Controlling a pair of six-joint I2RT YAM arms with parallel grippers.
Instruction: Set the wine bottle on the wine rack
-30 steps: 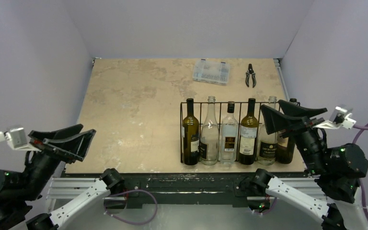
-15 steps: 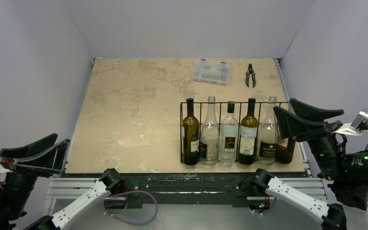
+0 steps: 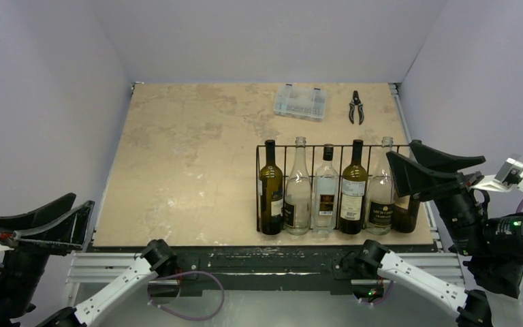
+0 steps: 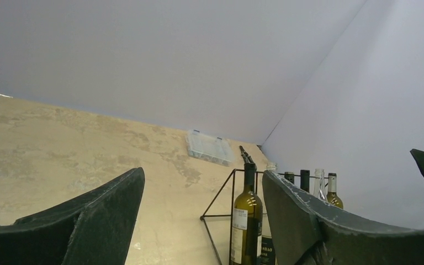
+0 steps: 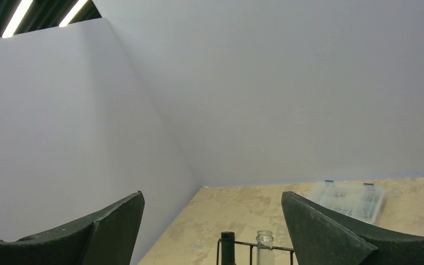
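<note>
The black wire wine rack (image 3: 313,146) stands on the table at the near right. It holds several upright wine bottles, from a dark green one (image 3: 270,194) at the left end to a dark one (image 3: 406,212) at the right end, partly hidden behind my right gripper. My right gripper (image 3: 400,148) is open and empty, in front of the rack's right end. My left gripper (image 3: 84,203) is open and empty, off the table's near left corner. The left wrist view shows open jaws (image 4: 203,182), the rack (image 4: 221,190) and the green bottle (image 4: 246,215). The right wrist view shows open jaws (image 5: 212,196) above two bottle tops (image 5: 227,240).
A clear plastic compartment box (image 3: 300,101) and black pliers (image 3: 357,107) lie at the far right of the table. Purple walls close in the table on three sides. The table's right edge runs close beside the rack.
My left arm has drawn back left and down, off the table's near corner. My right gripper has moved right. Both stay open.
</note>
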